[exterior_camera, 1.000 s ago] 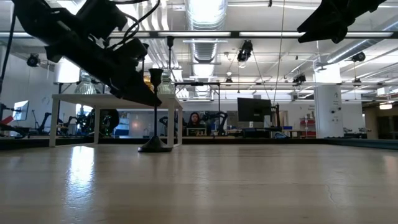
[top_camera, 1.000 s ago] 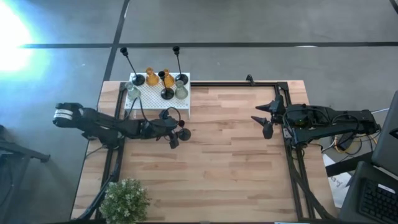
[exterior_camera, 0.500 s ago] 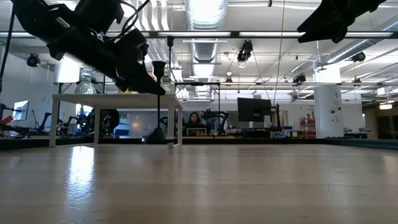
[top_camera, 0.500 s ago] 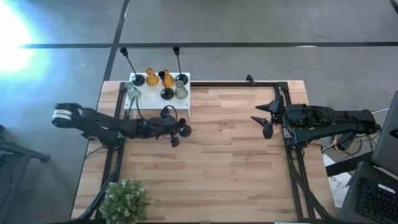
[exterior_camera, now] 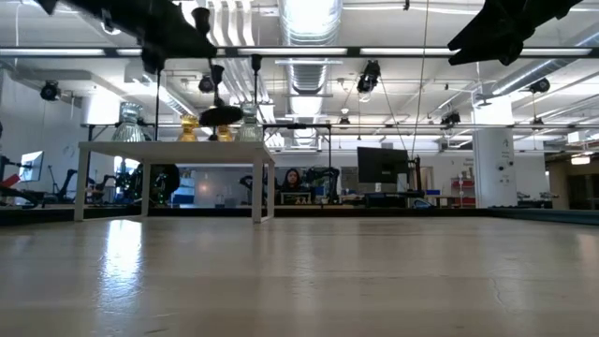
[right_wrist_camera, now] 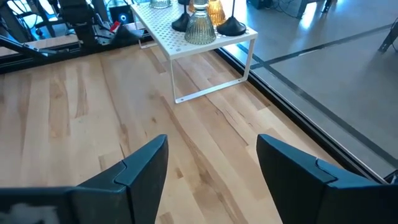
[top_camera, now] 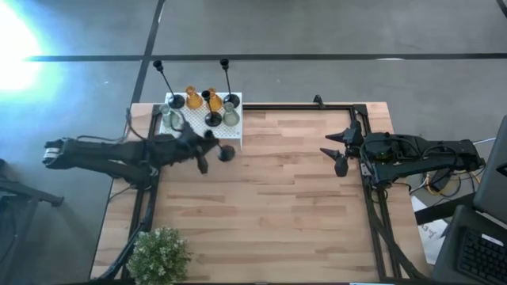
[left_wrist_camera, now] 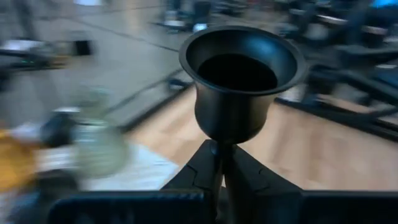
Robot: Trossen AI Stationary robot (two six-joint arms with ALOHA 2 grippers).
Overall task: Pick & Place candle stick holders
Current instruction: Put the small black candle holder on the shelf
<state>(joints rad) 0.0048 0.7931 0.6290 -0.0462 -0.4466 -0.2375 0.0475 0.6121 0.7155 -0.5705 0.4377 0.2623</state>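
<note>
Black candle stick holder (left_wrist_camera: 239, 84) is hanging above the wooden table (top_camera: 301, 198), stem upright, cup uppermost, stem pinched by the left gripper (left_wrist_camera: 222, 163); white perforated rack (top_camera: 207, 125) is standing at eleven o'clock; right gripper (right_wrist_camera: 208, 158) is waiting spread, three o'clock.

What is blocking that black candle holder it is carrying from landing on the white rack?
Nothing blocks the path itself. The left end effector holds the black candle holder beside the white rack, but other holders crowd the rack's top, leaving few free spots.
</note>
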